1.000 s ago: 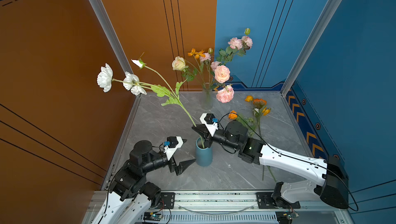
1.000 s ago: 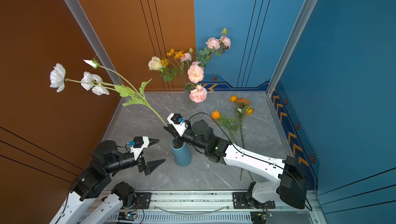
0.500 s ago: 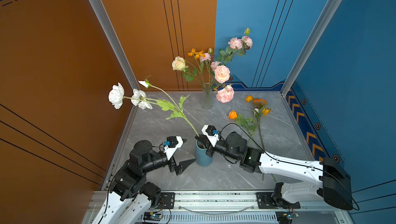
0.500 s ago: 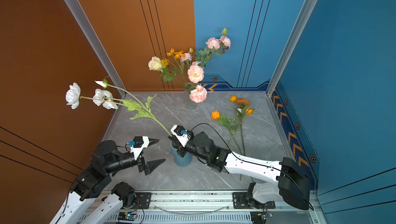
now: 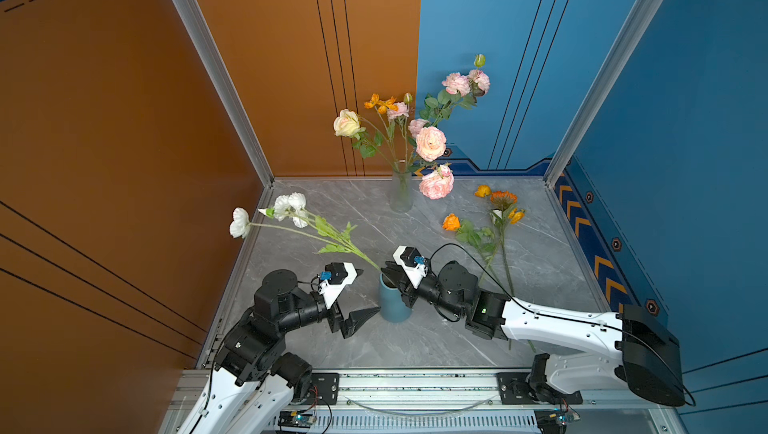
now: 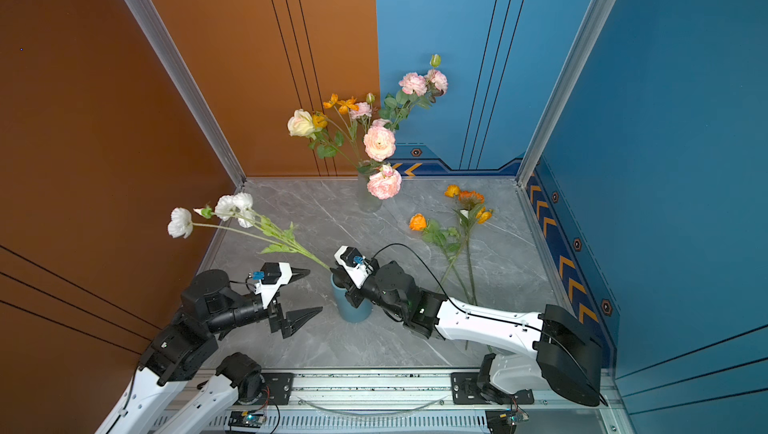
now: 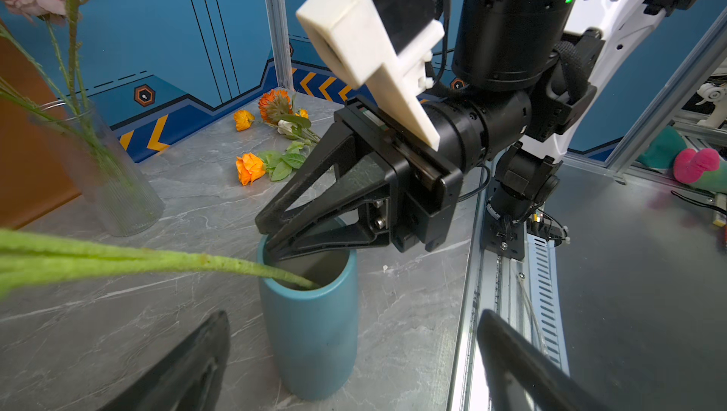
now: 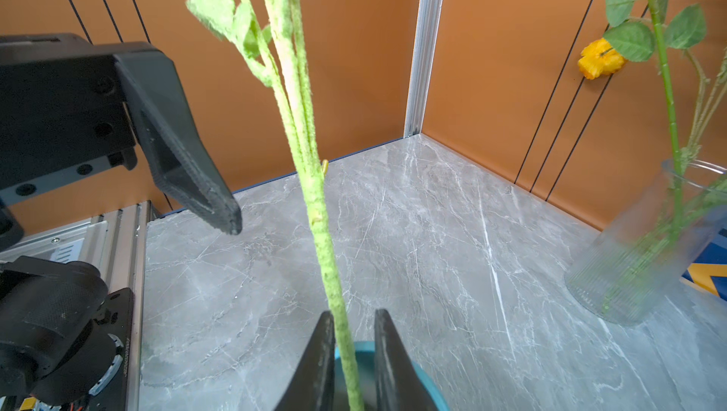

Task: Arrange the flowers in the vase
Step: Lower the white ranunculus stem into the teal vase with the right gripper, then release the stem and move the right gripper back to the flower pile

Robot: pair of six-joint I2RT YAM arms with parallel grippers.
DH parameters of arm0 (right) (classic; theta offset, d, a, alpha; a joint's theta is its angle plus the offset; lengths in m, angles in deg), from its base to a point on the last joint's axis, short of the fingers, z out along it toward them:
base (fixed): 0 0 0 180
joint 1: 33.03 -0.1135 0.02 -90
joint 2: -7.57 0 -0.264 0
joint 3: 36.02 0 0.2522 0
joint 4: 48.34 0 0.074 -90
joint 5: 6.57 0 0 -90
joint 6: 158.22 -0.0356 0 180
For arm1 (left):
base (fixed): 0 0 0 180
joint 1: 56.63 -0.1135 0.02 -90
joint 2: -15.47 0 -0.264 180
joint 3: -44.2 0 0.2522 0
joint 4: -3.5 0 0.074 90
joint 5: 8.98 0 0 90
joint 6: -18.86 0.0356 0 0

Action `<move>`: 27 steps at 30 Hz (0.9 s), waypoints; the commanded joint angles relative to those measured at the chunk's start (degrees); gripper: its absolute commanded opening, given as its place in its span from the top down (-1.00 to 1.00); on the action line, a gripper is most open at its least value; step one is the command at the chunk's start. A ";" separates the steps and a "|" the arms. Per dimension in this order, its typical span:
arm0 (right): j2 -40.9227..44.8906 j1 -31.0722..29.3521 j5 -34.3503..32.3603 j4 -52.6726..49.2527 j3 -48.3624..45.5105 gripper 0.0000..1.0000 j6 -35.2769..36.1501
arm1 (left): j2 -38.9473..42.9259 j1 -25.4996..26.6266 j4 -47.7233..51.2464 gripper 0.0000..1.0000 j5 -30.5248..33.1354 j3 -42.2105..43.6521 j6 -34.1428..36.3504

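A white-bloomed flower point(image 5: 291, 203) point(image 6: 232, 207) leans far left, with the foot of its green stem point(image 7: 157, 263) point(image 8: 314, 192) inside the blue vase point(image 5: 392, 305) point(image 6: 353, 309) point(image 7: 314, 330). My right gripper point(image 5: 388, 275) point(image 6: 338, 279) point(image 8: 352, 314) hovers at the vase's rim. Its jaws are slightly parted around the stem, which rests against one finger with a gap to the other. My left gripper point(image 5: 370, 290) point(image 6: 316, 290) stands wide open and empty just left of the vase. Orange flowers point(image 5: 494, 220) point(image 6: 461, 220) lie on the table at the right.
A clear glass vase point(image 5: 401, 195) point(image 6: 368, 199) with pink, cream and orange flowers stands at the back centre. Orange and blue walls enclose the grey marble table point(image 5: 415, 340) on three sides. An aluminium rail point(image 5: 415, 386) runs along its front.
The white flower has tipped lower to the left and its stem has sunk into the blue vase. My right gripper came down to the rim and its jaws parted. The left arm stayed still.
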 commanded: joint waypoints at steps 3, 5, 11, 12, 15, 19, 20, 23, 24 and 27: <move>1.49 -0.43 -2.09 0.93 -1.04 0.44 -0.62 | -0.33 -0.57 0.34 -0.96 -0.23 0.88 -0.06; 2.79 -0.40 -2.72 -0.29 -1.25 0.21 -0.67 | -0.48 -0.58 0.28 -0.96 -0.63 0.88 -0.06; 10.86 1.44 -8.38 -9.41 -2.55 -0.45 -3.18 | -1.46 -0.42 0.33 -0.96 -2.31 0.83 0.00; 12.25 2.53 -10.02 -12.28 -2.31 -0.50 -4.80 | -1.62 -0.42 0.26 -0.96 -2.30 0.84 -0.10; 16.28 9.17 -16.07 -24.27 -1.50 -0.66 -14.13 | -2.28 0.37 -0.44 -0.96 -0.81 1.18 -0.40; 20.01 26.59 -9.05 -38.32 -2.46 -0.67 -29.22 | -3.98 2.74 -0.52 -0.96 1.78 0.82 0.57; 20.73 30.56 -6.40 -40.36 -2.99 -0.67 -31.05 | -4.48 3.48 -0.51 -0.96 2.37 0.58 1.27; 21.73 38.60 -3.98 -47.58 -2.81 -0.65 -32.43 | -6.24 6.95 -1.28 -0.96 5.28 -1.09 3.08; 21.44 40.69 -4.29 -50.45 -2.16 -0.64 -32.66 | -7.08 8.38 -2.08 -0.96 6.38 -1.58 3.38; 18.65 48.47 -2.47 -57.76 -0.50 -0.49 -32.93 | -11.67 15.62 -4.29 -0.96 12.57 -4.53 6.28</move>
